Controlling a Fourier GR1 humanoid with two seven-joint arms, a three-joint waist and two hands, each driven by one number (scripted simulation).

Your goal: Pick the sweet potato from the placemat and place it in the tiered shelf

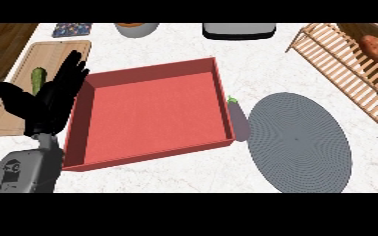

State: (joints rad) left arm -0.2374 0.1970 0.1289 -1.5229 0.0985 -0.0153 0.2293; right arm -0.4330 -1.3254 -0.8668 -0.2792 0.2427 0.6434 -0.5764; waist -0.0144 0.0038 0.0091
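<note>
**Sweet potato (371, 47) lies in the wooden tiered shelf (330, 60) at the counter's far right, well apart from the placemat.**

The round grey placemat (297, 142) sits bare at the right of the marble counter (184, 40), just beside a shallow red tray (155, 71) that fills the middle. A small purple vegetable with a green stem (236, 114) lies in the narrow gap between the tray's right wall and the placemat. The robot's left hand (53, 102) shows at the left edge, fingers straight and pointing up, holding nothing, over the tray's left wall and a wooden cutting board (52, 55) that bears a green vegetable (38, 79). A bowl (136, 29) and a dark appliance (239, 30) stand along the far edge.
</note>
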